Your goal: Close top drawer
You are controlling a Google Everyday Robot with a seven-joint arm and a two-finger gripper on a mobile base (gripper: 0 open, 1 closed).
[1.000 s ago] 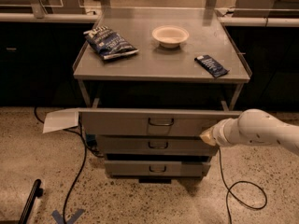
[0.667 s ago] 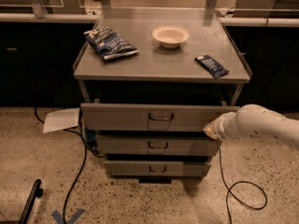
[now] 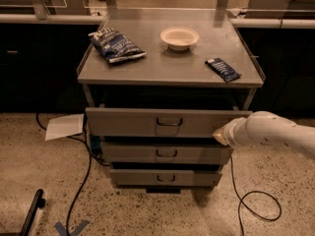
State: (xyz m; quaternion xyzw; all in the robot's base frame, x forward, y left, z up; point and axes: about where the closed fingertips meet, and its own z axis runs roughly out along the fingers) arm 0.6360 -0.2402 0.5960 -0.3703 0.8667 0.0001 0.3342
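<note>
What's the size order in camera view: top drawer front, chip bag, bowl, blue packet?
1. top drawer front
2. chip bag
3. bowl
4. blue packet, close to the bowl, so unsure
The gripper sits at the drawer front's right end.

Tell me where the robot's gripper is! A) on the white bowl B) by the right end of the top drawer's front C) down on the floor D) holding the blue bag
B: the gripper is at the right end of the front of the top drawer, which stands pulled out.

No readable print on bag or wrapper; claw at top drawer, right end
</note>
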